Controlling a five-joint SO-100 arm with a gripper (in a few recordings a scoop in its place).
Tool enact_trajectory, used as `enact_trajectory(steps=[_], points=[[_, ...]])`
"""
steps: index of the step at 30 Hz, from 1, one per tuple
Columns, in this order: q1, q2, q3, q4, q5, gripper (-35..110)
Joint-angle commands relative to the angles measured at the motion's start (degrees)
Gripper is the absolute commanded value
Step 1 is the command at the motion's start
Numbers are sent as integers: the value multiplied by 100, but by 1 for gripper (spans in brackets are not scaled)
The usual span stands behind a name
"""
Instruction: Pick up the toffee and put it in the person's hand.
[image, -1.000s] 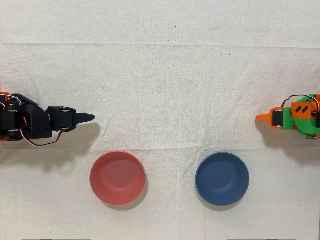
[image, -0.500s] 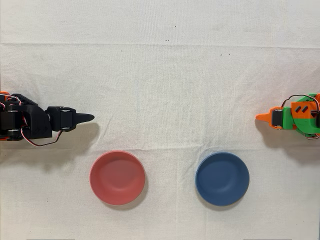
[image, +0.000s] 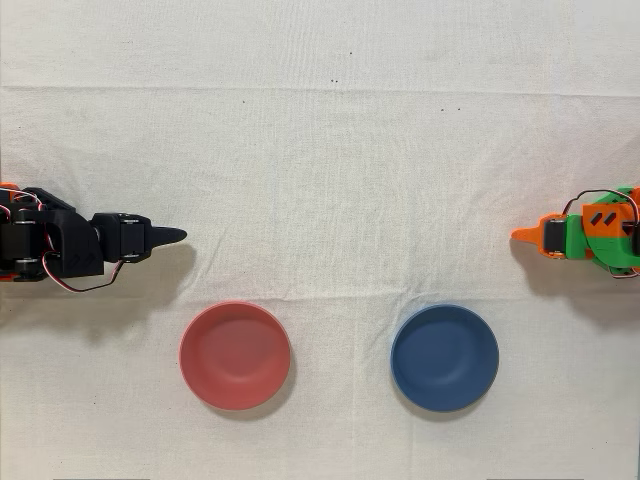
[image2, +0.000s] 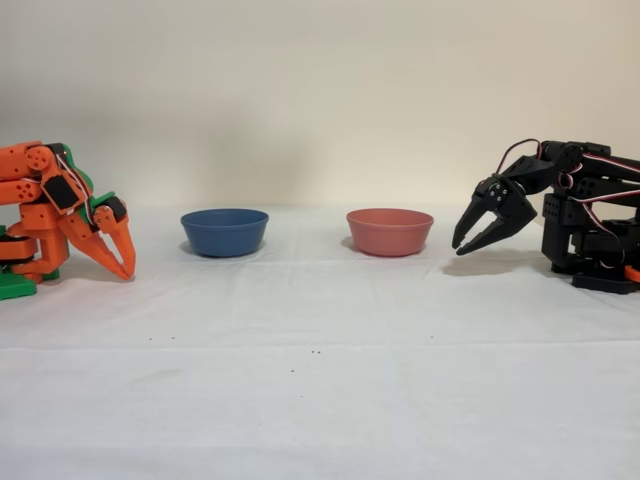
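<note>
A: How far along is the job?

B: By my reading, nothing is done. The black arm's tool (image2: 470, 240) hangs folded close to its own base, beside the shallow salmon-red plastic bowl (image2: 389, 231), above the white cloth-covered tabletop (image2: 320, 330) and touching nothing.

A: Spread or pressed together?

B: Pressed together, the two pointed black fingers (image2: 463, 228) shut with nothing between them. From overhead the tool (image: 172, 236) reads as one dark tip, up and to the left of the red bowl (image: 235, 355).

A: And the toffee?

B: I cannot find it. Both the red bowl and the round dark-blue plastic bowl (image: 444, 358), which sits to its right in the overhead view, look bare inside from above, and the cloth around them carries only a few tiny dark specks. No open palm is reaching in either.

A: So what is left?

B: All of it, I judge: finding the sweet, pinching it, carrying it to a hand. The orange arm (image2: 60, 210), well beyond the blue bowl from the red one, is idle.
</note>
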Motion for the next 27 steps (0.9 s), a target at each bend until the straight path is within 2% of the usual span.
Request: enact_trajectory(steps=[1,27], points=[[0,396,290,97,-9,4],[0,396,290,97,-18,0]])
